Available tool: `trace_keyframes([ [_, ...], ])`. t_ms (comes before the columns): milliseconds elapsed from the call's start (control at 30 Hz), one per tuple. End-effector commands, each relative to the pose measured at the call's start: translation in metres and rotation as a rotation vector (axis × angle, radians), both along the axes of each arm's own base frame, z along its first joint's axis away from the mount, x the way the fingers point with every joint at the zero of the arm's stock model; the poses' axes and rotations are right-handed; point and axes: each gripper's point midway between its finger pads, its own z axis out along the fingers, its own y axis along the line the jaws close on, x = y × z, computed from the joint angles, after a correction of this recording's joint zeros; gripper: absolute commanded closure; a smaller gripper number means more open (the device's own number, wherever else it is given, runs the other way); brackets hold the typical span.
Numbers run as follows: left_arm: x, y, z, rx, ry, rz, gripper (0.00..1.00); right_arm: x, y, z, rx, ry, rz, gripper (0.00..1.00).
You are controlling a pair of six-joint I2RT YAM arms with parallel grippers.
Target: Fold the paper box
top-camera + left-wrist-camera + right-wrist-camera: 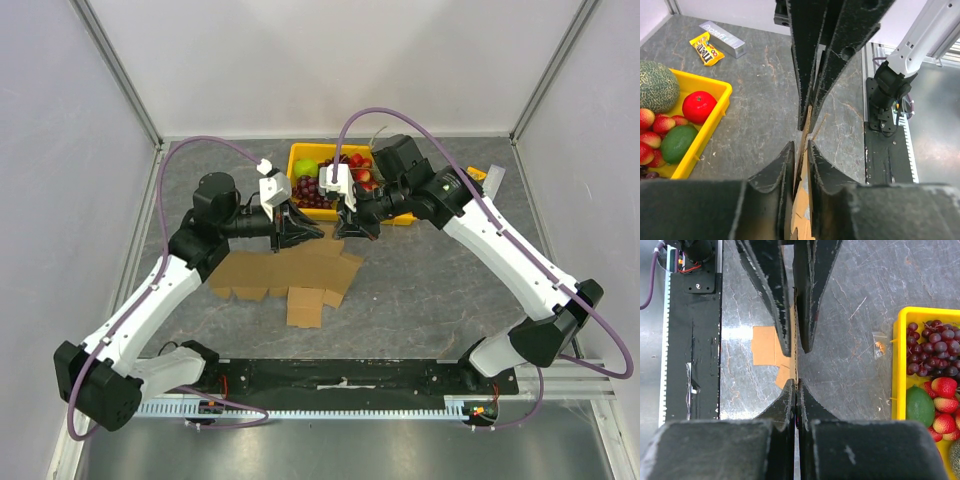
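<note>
**Colleague:** Where is the paper box relative to the grippers?

**Me:** From overhead I see the paper box [285, 272] spread flat just below both grippers, on the side toward the arm bases. Its far edge lifts up between the left gripper [298, 230] and the right gripper [352, 230], which face each other tip to tip. In my wrist views the sheet runs edge-on as a thin line through both pairs of fingers [785, 170]. The right gripper is pinched closed on that cardboard edge; the left is still closing on it.

**Colleague:** What does the box look like?

**Me:** Plain brown cardboard, unprinted, a die-cut sheet not yet formed. Small tabs stick out along the side away from the grippers, and one square flap [305, 308] juts farthest toward the bases.

**Colleague:** And the surroundings?

**Me:** A dark grey, stone-patterned table [430, 290], white walls [330, 60] on three sides, and a black rail [340, 375] between the arm bases. Just beyond the grippers sits a yellow tray [294, 170], with dark grapes [312, 190] inside, nearest the left gripper.
</note>
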Motion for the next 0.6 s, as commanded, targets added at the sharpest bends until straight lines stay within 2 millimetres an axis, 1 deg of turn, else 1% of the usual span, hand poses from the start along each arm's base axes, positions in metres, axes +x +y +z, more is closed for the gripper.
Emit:
trace_keyframes([
  [0,0.008,-0.002,0.012,0.01,-0.081,0.019,0.85,-0.001,0.003,0.02,0.042,-0.041,0.021,1.0],
  [100,0.01,-0.002,0.009,0.019,-0.08,0.03,0.91,0.003,0.001,0.019,0.033,-0.056,0.01,1.0],
  [167,0.01,-0.001,0.007,0.024,-0.077,0.034,0.98,0.005,0.001,0.021,0.033,-0.068,0.001,0.98],
  [233,0.011,-0.002,0.004,0.031,-0.066,0.036,0.98,0.008,0.0,0.024,0.036,-0.088,-0.014,0.85],
  [267,0.012,-0.001,0.003,0.034,-0.06,0.04,0.98,0.011,-0.002,0.028,0.045,-0.103,-0.034,0.74],
  [300,0.012,-0.001,0.003,0.037,-0.06,0.044,0.98,0.013,-0.004,0.033,0.058,-0.119,-0.05,0.65],
  [400,0.016,0.001,0.005,0.036,-0.054,0.074,0.98,0.025,-0.017,0.046,0.123,-0.163,-0.116,0.53],
  [467,0.019,0.002,0.011,0.019,-0.047,0.088,0.98,0.029,-0.029,0.052,0.168,-0.184,-0.15,0.46],
  [567,0.021,0.005,0.026,-0.027,-0.019,0.068,0.98,0.027,-0.042,0.05,0.231,-0.183,-0.155,0.37],
])
